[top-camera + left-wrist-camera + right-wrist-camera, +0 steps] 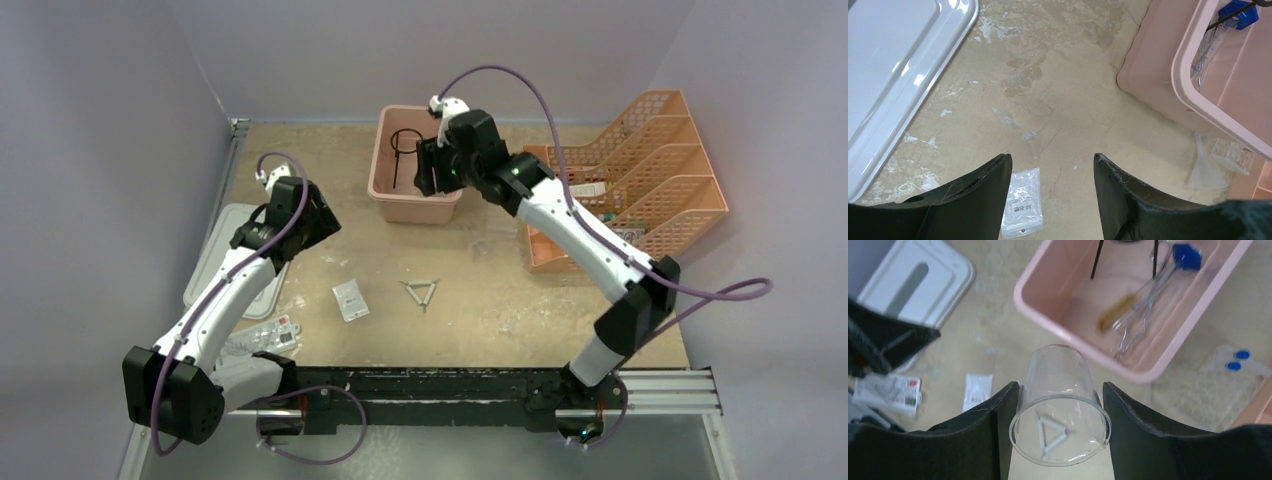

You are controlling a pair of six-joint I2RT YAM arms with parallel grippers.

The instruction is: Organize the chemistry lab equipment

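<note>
Scuffed tabletop [1048, 90]; right gripper [1060, 390] pinches a clear beaker [1058, 372], pink tub [1073, 295] at its one o'clock; left gripper [1053, 160] spread, empty.

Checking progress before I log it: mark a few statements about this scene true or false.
1. Tongs lie in the tub. True.
2. The right gripper holds a beaker. True.
3. The triangle lies in the tub. False: it lies on the table.
4. The left gripper is open and empty. True.
5. The lid sits on the tub. False: it lies on the table, and the tub is open.
</note>
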